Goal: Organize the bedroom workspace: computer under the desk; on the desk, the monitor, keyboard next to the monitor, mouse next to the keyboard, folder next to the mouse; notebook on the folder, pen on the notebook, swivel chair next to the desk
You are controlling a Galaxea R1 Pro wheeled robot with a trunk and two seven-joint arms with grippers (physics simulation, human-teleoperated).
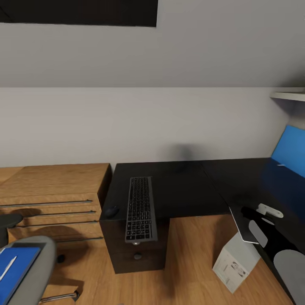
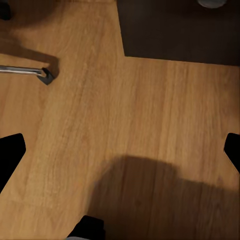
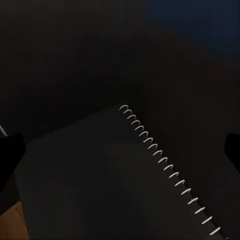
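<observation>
Keyboard (image 1: 141, 209) lies lengthwise on the black worktop (image 1: 182, 188), its near end overhanging the front edge above the black drawers (image 1: 137, 254) with round silver knobs. The mouse (image 1: 112, 211) sits just beside it at the worktop's left front corner. No writing can be read on any of these; the light grey computer (image 1: 237, 262) standing on the floor under the worktop's right wing carries a small printed panel too blurred to make out.

On the right wing a dark notebook (image 3: 125, 185) with white spiral binding lies flat, under the right tool, whose dark fingertips (image 3: 10, 155) stand wide apart at the frame's edges. The left tool's fingertips (image 2: 11, 155) are likewise spread, over bare wood plank floor (image 2: 125, 115).

At lower left the blue folder (image 1: 17, 267) rests on the grey swivel chair (image 1: 40, 262), with the white pen (image 1: 8, 267) on it. A low oak drawer unit (image 1: 55, 199) stands left of the worktop; pale grey walls (image 1: 148, 123) slope above, and a blue panel (image 1: 292, 150) leans at right.
</observation>
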